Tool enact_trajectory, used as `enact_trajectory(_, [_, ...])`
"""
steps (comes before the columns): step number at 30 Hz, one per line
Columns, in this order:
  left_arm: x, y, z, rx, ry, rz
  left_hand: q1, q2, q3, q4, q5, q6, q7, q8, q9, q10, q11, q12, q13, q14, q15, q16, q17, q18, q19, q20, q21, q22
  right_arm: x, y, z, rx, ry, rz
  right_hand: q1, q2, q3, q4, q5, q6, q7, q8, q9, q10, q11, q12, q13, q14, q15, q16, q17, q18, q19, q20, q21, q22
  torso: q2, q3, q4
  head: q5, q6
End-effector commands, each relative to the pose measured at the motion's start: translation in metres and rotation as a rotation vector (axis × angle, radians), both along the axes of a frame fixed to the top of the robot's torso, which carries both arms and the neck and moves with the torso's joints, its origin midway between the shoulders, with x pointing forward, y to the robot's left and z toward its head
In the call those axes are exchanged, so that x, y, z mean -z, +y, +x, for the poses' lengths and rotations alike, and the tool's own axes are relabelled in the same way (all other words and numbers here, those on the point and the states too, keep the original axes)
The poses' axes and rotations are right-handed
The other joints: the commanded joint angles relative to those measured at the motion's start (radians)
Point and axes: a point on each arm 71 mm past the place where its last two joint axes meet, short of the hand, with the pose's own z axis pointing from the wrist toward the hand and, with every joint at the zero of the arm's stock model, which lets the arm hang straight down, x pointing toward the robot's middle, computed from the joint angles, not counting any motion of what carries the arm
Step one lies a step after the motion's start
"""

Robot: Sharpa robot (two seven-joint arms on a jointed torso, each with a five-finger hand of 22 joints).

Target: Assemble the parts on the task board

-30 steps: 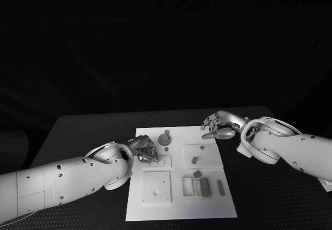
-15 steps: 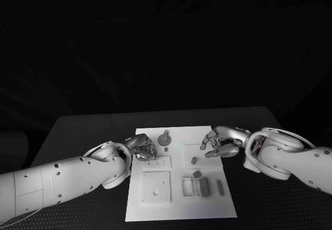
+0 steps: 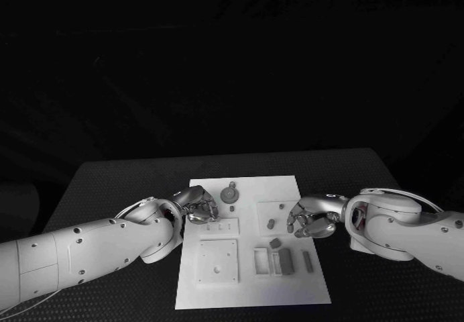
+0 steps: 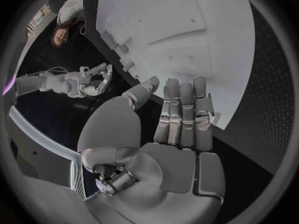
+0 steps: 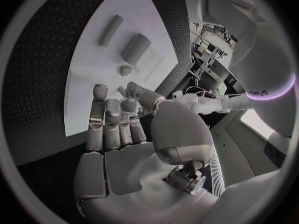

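1. A black table fills the lower half of the head view.
2. A white board lies flat at the middle of the table, its long side running away from the robot.
3. The left hand rests at the board's left edge, about halfway up. In the left wrist view its fingers lie bent and side by side over the edge, the thumb apart, with nothing between them.
4. The right hand hangs at the board's right edge. Its fingers are curled, the palm bare, gripping nothing.
5. A round part lies near the board's far end.
6. Upright block parts stand in a row near the board's near right corner, and a small part lies just beyond them.
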Motion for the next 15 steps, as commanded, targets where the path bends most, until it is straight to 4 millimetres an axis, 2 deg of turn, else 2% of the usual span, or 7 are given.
enact_trajectory(1, [-0.002,-0.002,-0.001,0.011,-0.005,-0.025,0.010,0.000,0.001,-0.007,-0.003,-0.007,-0.001,0.005,0.000,-0.006,-0.001,-0.004,-0.001,-0.002,0.006,-0.005,-0.001,0.013,0.002,0.008,-0.006,-0.001,0.009,0.002,-0.005,-0.047,0.038,-0.125,-0.006,0.014,0.010,0.000,0.000,-0.018,0.005,-0.010,-0.009,-0.001,0.010,0.007,0.007,-0.004,0.010,0.010,-0.003,0.006,-0.009,0.001,0.009,0.025,0.001,-0.0004,0.0015,-0.001,-0.001])
enact_trajectory(4, [-0.002,-0.002,-0.001,0.010,-0.004,-0.026,0.009,0.001,-0.001,-0.007,-0.003,-0.007,0.000,0.005,0.000,-0.006,-0.001,-0.005,-0.002,-0.003,0.007,-0.006,-0.001,0.013,0.002,0.009,-0.007,-0.002,0.012,0.006,-0.005,-0.057,0.030,-0.141,-0.016,0.029,0.024,0.000,0.000,-0.042,0.003,-0.026,-0.021,-0.001,0.008,0.008,0.016,-0.009,0.009,0.021,-0.008,0.006,-0.013,0.002,0.019,0.025,0.001,-0.0003,0.0019,-0.001,-0.002])
enact_trajectory(7, [-0.002,-0.002,-0.001,0.013,-0.002,-0.027,0.009,0.001,-0.001,-0.007,-0.003,-0.008,0.000,0.005,0.000,-0.006,-0.001,-0.005,-0.002,-0.003,0.007,-0.006,-0.001,0.013,0.001,0.009,-0.008,-0.002,0.013,0.010,-0.003,-0.064,0.008,-0.150,-0.036,0.028,0.094,0.003,0.001,-0.063,-0.005,-0.039,-0.035,0.000,0.001,0.007,0.028,-0.016,0.003,0.037,-0.018,0.006,-0.016,0.005,0.030,0.024,0.001,-0.0006,0.0022,-0.001,-0.002])
enact_trajectory(9, [-0.002,-0.003,-0.001,0.014,-0.001,-0.029,0.009,0.001,-0.001,-0.007,-0.003,-0.008,0.000,0.005,0.000,-0.007,-0.001,-0.006,-0.002,-0.003,0.007,-0.006,-0.001,0.013,0.001,0.009,-0.008,-0.002,0.013,0.013,-0.001,-0.063,-0.016,-0.146,-0.048,0.032,0.110,0.002,0.001,-0.069,-0.009,-0.041,-0.038,0.001,-0.003,0.007,0.033,-0.018,0.000,0.044,-0.023,0.006,-0.017,0.004,0.037,0.024,0.001,-0.0008,0.0031,-0.001,-0.002])
enact_trajectory(15, [-0.002,-0.003,-0.002,0.016,0.003,-0.030,0.008,0.000,-0.003,-0.006,-0.003,-0.009,0.000,0.005,-0.001,-0.007,0.000,-0.006,-0.003,-0.004,0.008,-0.006,-0.002,0.013,0.001,0.010,-0.009,-0.002,0.015,0.019,0.003,-0.078,-0.068,-0.153,-0.060,0.032,0.126,0.000,0.000,-0.076,-0.015,-0.043,-0.041,0.002,-0.008,0.006,0.039,-0.021,-0.005,0.052,-0.029,0.006,-0.019,0.002,0.045,0.024,0.001,-0.0010,0.0036,0.001,-0.004])
